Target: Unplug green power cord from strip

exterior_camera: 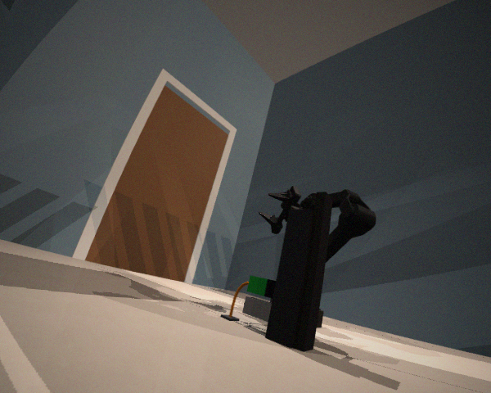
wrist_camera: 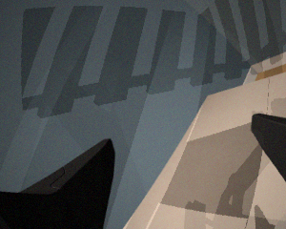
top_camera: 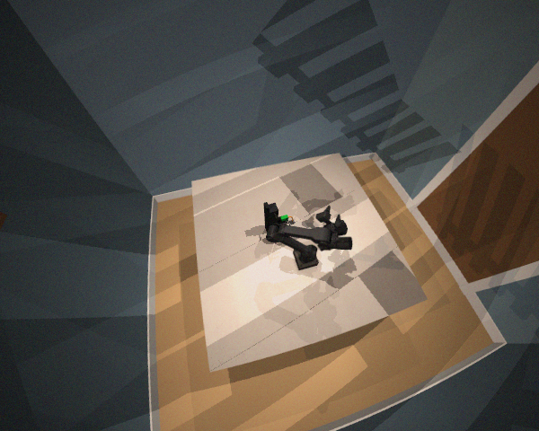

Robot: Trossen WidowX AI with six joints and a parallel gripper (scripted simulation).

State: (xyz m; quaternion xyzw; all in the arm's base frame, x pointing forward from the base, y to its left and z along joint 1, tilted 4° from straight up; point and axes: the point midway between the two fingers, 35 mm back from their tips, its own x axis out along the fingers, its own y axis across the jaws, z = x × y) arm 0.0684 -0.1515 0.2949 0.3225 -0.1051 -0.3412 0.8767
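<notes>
While the green plug [exterior_camera: 257, 285] was sitting seated in the side of the tall black power strip [exterior_camera: 299, 274], low down near the table [exterior_camera: 110, 338], its orange cord [exterior_camera: 235, 300] curved down to a small dark foot on the surface. So nothing looked unplugged yet, as far as I could judge.

The gripper [exterior_camera: 279, 208] was up high beside the strip's top, jaws spread wide and holding nothing.

Risk-wise, I'd guess that coming down from there could clip the upright strip and tip it, since it stood so narrow.

The exterior view showed the plug's height and the cord; the top view only gave a green speck [top_camera: 284, 216], and the wrist view saw just its fingertips, wall and table top.
</notes>
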